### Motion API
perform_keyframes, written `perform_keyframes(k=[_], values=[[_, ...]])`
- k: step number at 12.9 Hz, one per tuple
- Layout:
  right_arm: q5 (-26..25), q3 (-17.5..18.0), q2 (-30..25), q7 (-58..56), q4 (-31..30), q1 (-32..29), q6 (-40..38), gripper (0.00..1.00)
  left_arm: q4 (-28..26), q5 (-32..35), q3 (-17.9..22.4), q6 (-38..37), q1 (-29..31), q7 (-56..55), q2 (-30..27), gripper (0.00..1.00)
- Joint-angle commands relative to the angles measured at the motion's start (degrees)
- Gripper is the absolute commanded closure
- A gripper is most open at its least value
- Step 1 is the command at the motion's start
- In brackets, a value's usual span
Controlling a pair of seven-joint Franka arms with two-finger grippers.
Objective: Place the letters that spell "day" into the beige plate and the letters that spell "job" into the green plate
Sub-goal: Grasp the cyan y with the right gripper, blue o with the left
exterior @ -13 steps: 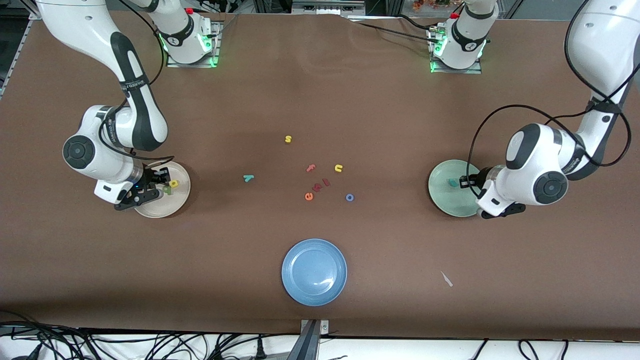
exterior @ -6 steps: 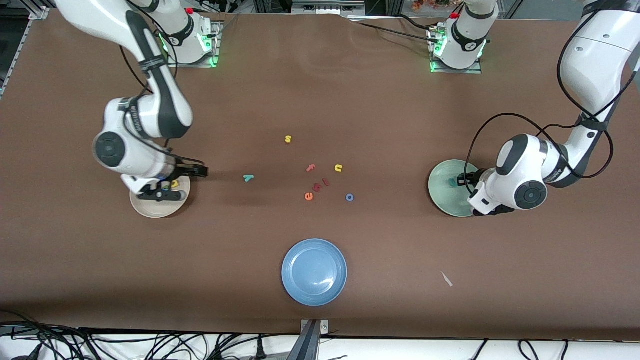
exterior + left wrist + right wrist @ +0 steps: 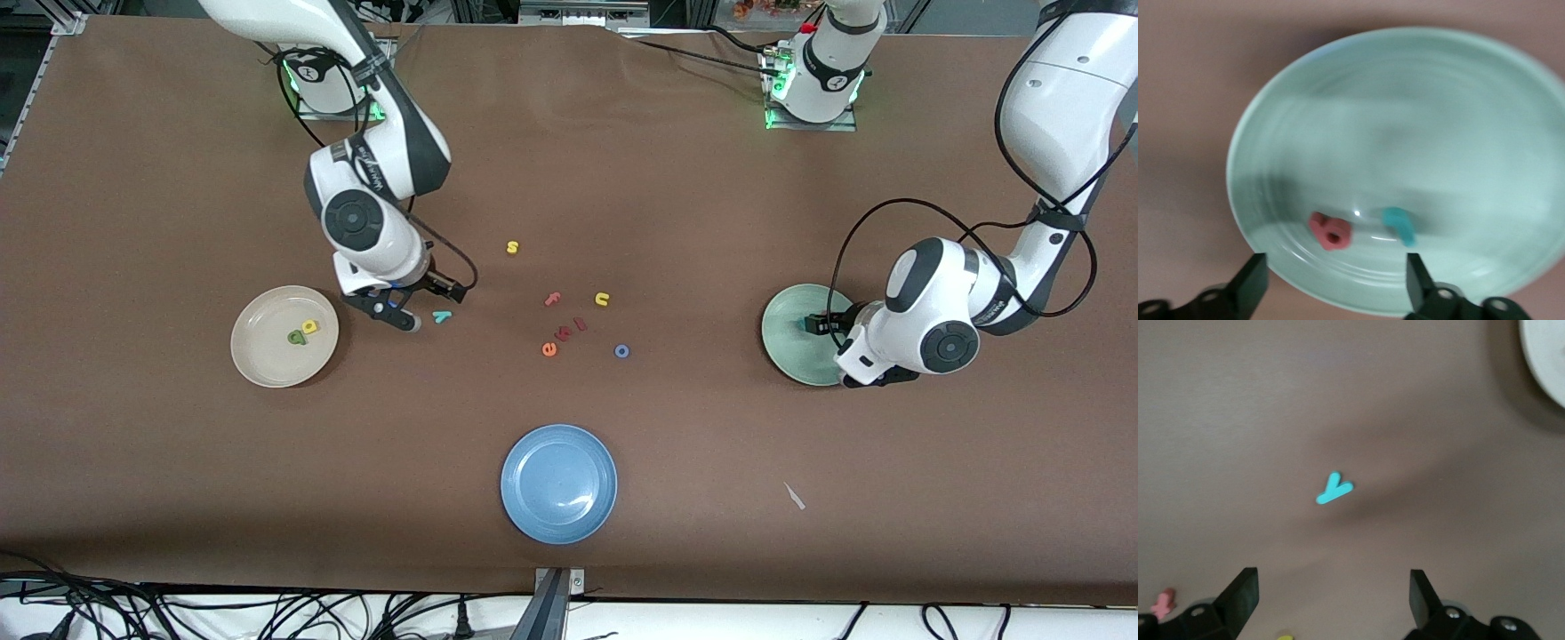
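Observation:
The beige plate (image 3: 267, 357) holds a yellow letter (image 3: 309, 327) and an olive-green letter (image 3: 294, 337). My right gripper (image 3: 416, 307) (image 3: 1331, 597) hangs open and empty over the table beside the teal "y" (image 3: 442, 316) (image 3: 1334, 489), which lies flat. My left gripper (image 3: 822, 325) (image 3: 1335, 287) is open and empty low over the green plate (image 3: 789, 351) (image 3: 1405, 107). In that plate lie a pinkish-red letter (image 3: 1331, 231) and a teal hooked letter (image 3: 1399, 225). The blue ring "o" (image 3: 621, 351) lies on the table.
Loose letters in mid-table: yellow "s" (image 3: 512, 247), pink "f" (image 3: 553, 299), yellow "u" (image 3: 602, 299), orange "e" (image 3: 549, 349) and two red pieces (image 3: 570, 330). A blue plate (image 3: 558, 483) sits nearer the camera. A white scrap (image 3: 794, 496) lies toward the left arm's end.
My right arm has swung from over the beige plate to beside the teal "y", leaving the olive-green letter in the plate. My left gripper has shifted slightly over the green plate.

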Motion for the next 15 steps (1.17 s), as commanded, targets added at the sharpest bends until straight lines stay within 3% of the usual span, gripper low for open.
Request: perform_keyframes(k=[1,4,6,8,11,15], values=[[-0.21,-0.25,1.09,0.72,2.36,-0.42,-3.13,0.0,0.79,-3.38,-3.98,-3.34,0.0,-3.16,-3.81,0.0],[-0.83,-0.42,1.53,11.4,3.06,0.46,-4.57,0.0,2.82,-5.24,-9.59,-4.49,-0.36,-11.75,-4.61,0.0],[-0.56,-0.25,3.1,22.27,3.42,1.25,0.95,0.0,3.08,-5.51,-11.98,-4.14,-2.28,-19.84,-3.91,0.0],[-1.09,-0.51,4.07,32.84,1.75,5.27,9.82,0.0,5.18,-6.03,-11.9,-3.44,-6.66,-26.17,-1.9,0.0],[-1.09,-1.03,5.48,33.6,1.75,4.68,11.0,0.0,7.04,-6.47,-11.37,2.68,-12.38,-35.93,1.53,0.02],[-1.18,-1.83,5.49,31.49,-2.45,3.36,15.45,0.0,7.04,-6.39,-8.83,13.07,-18.35,-44.38,5.32,0.21]])
